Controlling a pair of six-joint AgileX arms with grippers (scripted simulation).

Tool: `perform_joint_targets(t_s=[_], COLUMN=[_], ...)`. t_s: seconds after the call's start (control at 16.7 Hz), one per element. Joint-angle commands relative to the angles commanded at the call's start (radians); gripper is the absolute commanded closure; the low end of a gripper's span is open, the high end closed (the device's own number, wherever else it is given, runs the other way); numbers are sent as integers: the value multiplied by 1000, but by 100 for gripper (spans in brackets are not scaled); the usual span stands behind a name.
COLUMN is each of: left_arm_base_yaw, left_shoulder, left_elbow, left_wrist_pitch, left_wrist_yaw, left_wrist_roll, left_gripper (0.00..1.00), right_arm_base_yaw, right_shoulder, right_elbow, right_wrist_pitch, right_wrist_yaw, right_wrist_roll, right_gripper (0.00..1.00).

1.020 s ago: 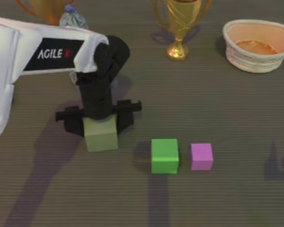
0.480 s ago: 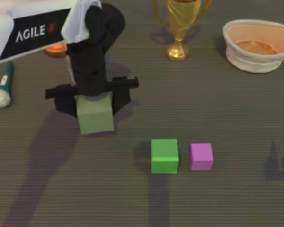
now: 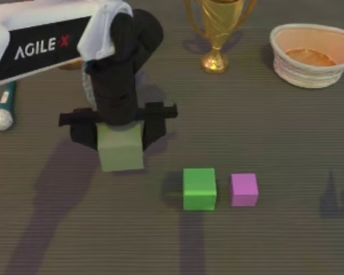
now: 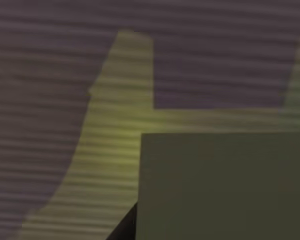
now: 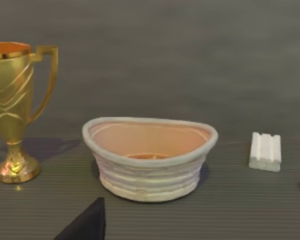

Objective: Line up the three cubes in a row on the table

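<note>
My left gripper (image 3: 120,136) is shut on the large pale olive-green cube (image 3: 121,153), left of the table's middle. In the left wrist view that cube (image 4: 225,185) fills the near corner, with the ribbed table (image 4: 50,75) behind it. The bright green cube (image 3: 199,188) and the small magenta cube (image 3: 243,189) sit side by side on the table (image 3: 264,126), right of and nearer than the held cube. My right arm is out of the top view; a dark bit of my right gripper (image 5: 87,225) shows in the right wrist view.
A gold trophy (image 3: 217,31) and a woven basket (image 3: 332,71) stand at the back. A microphone (image 3: 1,112) lies at the left edge. In the right wrist view the basket (image 5: 149,160), the trophy (image 5: 15,110) and a white block (image 5: 265,150) show.
The left gripper carried the olive cube away from its spot toward the back left, then came a little right and nearer. The other two cubes have not moved.
</note>
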Motion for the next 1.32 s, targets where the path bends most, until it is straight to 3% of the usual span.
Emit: perform_joint_targets(t_s=[0.18, 0.48, 0.96, 1.26, 1.32], left_arm_base_yaw=[-51, -49, -54, -55, -55], left_shoulder=[-60, -58, 13, 18, 18], left_elbow=[-56, -58, -221, -231, -231], left_wrist_pitch=[-1, 2, 238, 251, 251], left_wrist_yaw=[1, 1, 2, 2, 2], left_wrist_roll=[13, 14, 13, 14, 14], left_gripper=[100, 100, 100, 100, 92], right_arm_base_yaw=[0, 0, 0, 0, 0], right_shoulder=[0, 0, 0, 0, 0], right_elbow=[0, 0, 0, 0, 0], right_wrist_pitch=[0, 0, 0, 0, 0], right_wrist_yaw=[0, 0, 0, 0, 0], right_wrist_roll=[0, 0, 0, 0, 0], right_gripper=[0, 0, 0, 0, 0])
